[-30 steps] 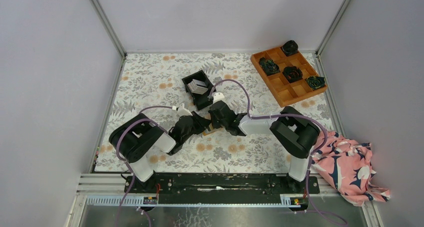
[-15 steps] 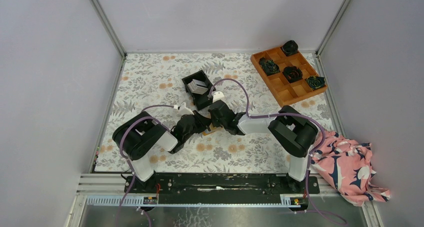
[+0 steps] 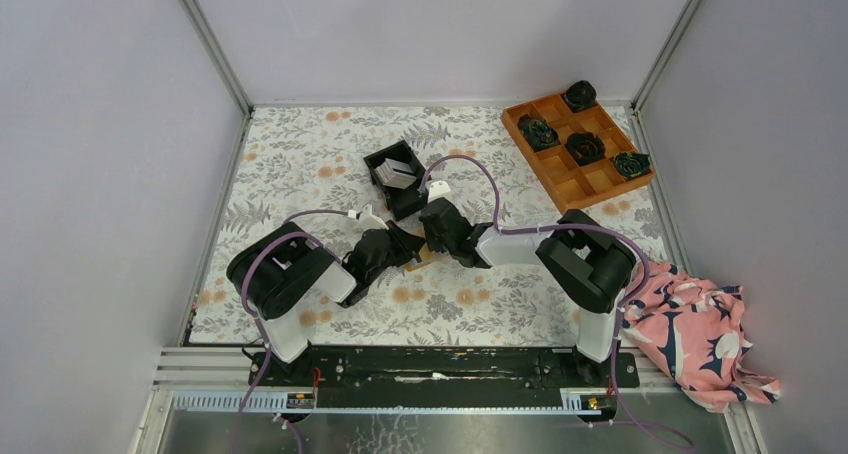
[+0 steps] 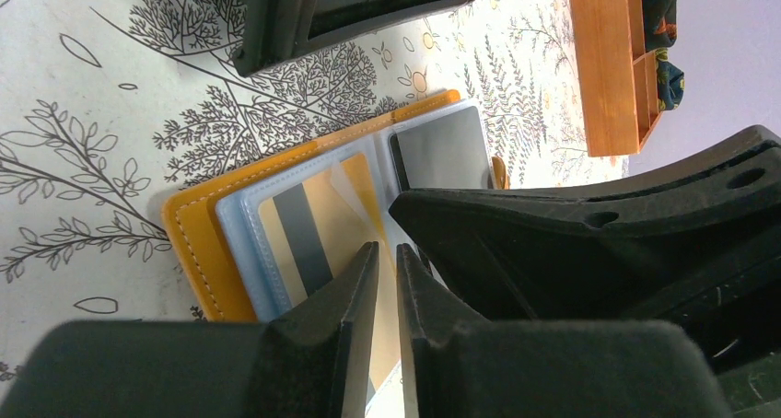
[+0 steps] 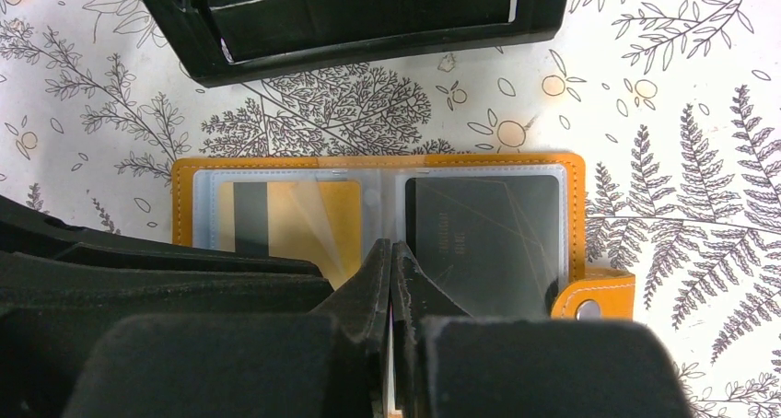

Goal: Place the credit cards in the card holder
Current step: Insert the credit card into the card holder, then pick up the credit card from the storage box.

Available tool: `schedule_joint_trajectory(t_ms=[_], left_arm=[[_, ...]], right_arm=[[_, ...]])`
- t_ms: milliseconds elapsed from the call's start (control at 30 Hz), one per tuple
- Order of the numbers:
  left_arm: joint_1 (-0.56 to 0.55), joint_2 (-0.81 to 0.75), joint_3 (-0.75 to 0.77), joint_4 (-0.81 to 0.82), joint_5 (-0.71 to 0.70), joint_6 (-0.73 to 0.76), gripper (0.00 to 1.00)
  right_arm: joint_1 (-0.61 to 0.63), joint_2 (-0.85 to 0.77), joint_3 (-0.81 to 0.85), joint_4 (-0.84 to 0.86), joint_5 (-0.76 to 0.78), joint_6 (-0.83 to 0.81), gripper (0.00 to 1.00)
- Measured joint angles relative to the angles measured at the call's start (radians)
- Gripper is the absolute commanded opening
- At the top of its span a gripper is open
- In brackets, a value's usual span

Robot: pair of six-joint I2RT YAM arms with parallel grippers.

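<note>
The card holder (image 5: 576,215) lies open on the floral table, orange outside with clear blue pockets. A tan credit card (image 4: 322,225) with a grey stripe sits in its left pocket and a dark grey card (image 5: 488,225) in its right pocket. My left gripper (image 4: 386,247) hovers low over the tan card's near end, its jaws a narrow gap apart with nothing between them. My right gripper (image 5: 391,245) is shut, tips down on the holder's middle fold. From above, both grippers (image 3: 420,246) meet over the holder (image 3: 422,262) and hide most of it. More pale credit cards (image 3: 398,173) lie in the black bin.
The black bin (image 3: 395,179) stands just beyond the holder, close to both wrists. An orange compartment tray (image 3: 578,149) with dark rosettes is at the back right. A pink patterned cloth (image 3: 700,334) lies off the mat at the front right. The holder's snap tab (image 5: 594,298) sticks out on its right.
My left arm has edged slightly toward the holder and its jaws have narrowed a touch. The right gripper has stayed shut in place.
</note>
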Motion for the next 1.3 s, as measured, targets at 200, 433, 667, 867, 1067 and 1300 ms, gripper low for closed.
schedule_joint_trajectory(t_ms=[200, 433, 667, 867, 1067, 1300], left_arm=[[-0.002, 0.000, 0.000, 0.000, -0.003, 0.000, 0.21], [-0.005, -0.006, 0.003, -0.009, -0.010, 0.000, 0.27], [-0.006, -0.068, 0.029, -0.124, -0.031, 0.027, 0.32], [-0.006, -0.173, 0.052, -0.286, -0.074, 0.072, 0.36], [-0.006, -0.331, 0.052, -0.389, -0.149, 0.100, 0.46], [0.093, -0.386, 0.052, -0.434, -0.173, 0.111, 0.50]], right_arm=[[-0.001, 0.000, 0.000, 0.000, 0.000, -0.006, 0.00], [-0.002, 0.000, 0.000, 0.000, 0.000, -0.009, 0.06], [-0.008, -0.013, 0.000, -0.013, 0.002, -0.037, 0.23], [-0.022, -0.055, 0.008, -0.047, 0.003, -0.066, 0.32], [-0.022, -0.095, 0.057, -0.083, -0.005, -0.105, 0.43], [-0.044, -0.094, 0.257, -0.171, -0.088, -0.185, 0.54]])
